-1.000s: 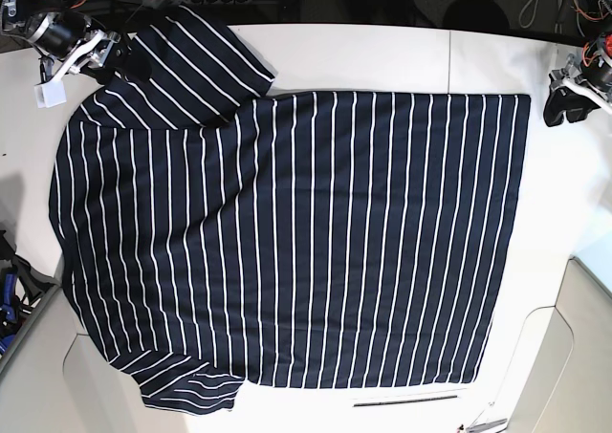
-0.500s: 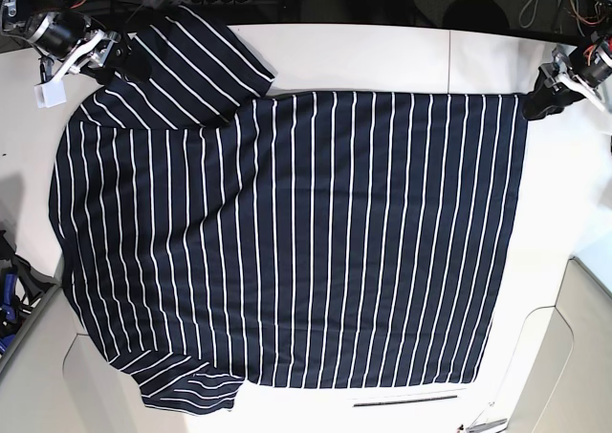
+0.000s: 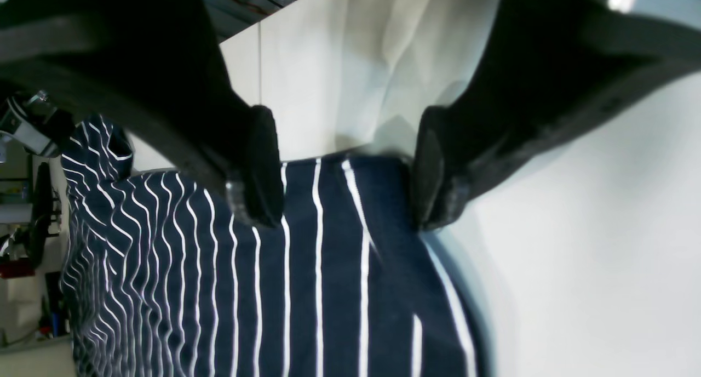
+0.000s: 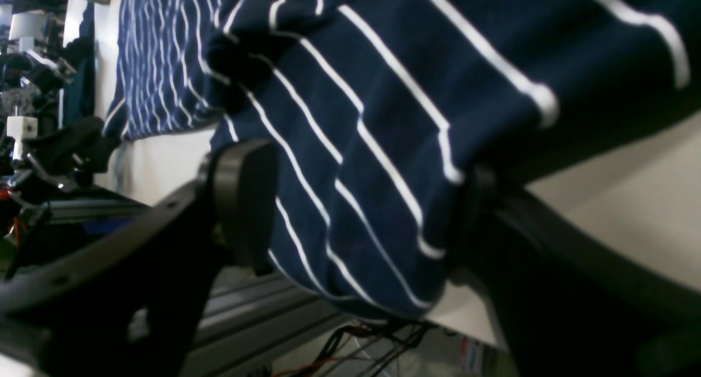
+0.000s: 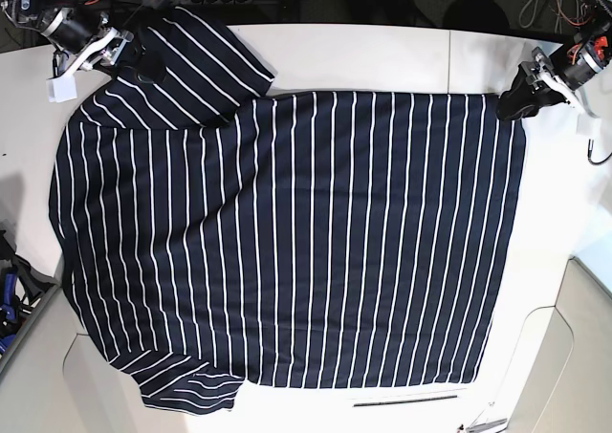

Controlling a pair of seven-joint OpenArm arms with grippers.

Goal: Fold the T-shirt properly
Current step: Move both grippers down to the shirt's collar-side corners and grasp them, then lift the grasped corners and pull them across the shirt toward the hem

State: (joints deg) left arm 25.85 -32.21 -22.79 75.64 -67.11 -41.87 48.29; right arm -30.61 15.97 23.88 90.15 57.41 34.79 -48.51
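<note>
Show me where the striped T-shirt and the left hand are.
striped T-shirt [image 5: 306,242], base view, middle of the spread body.
left hand [image 3: 345,174], left wrist view, gap between its fingertips, over the shirt's corner.

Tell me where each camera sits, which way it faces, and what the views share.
Base: overhead, looking straight down at the shirt spread on the table; both arms at the far corners.
Left wrist: behind the open left pincer, facing the shirt's corner.
Right wrist: behind the open right pincer, facing a sleeve between its fingers.
Shared: all three show the shirt.
</note>
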